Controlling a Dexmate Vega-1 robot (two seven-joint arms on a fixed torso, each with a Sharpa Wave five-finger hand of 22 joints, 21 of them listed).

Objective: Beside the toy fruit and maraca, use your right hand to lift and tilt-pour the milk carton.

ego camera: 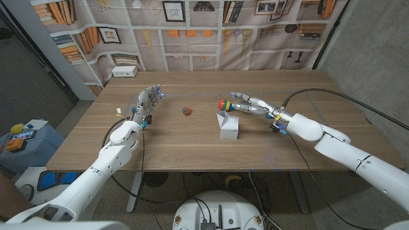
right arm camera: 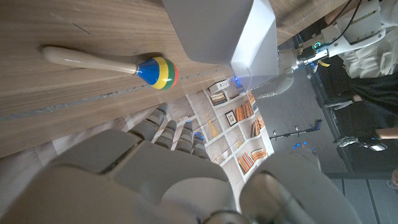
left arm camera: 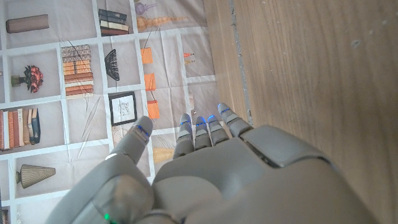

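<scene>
Carton (ego camera: 228, 125) stands mid-table, maraca (ego camera: 224, 104) just beyond, fruit (ego camera: 187, 110) to its left. Right hand (ego camera: 250, 106) released, fingers spread, just right of carton. We wrap sidewalls low before lifting. Left hand (ego camera: 146, 103) idle, empty.

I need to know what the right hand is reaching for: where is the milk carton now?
In the head view the milk carton stands right of the table's middle, just in front of the maraca, with the right hand close beside it, not yet holding it.

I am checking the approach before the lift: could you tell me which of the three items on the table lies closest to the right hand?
The maraca: its coloured head lies right by the right hand's fingertips. The milk carton stands slightly nearer the robot; the toy fruit lies further left.
</scene>
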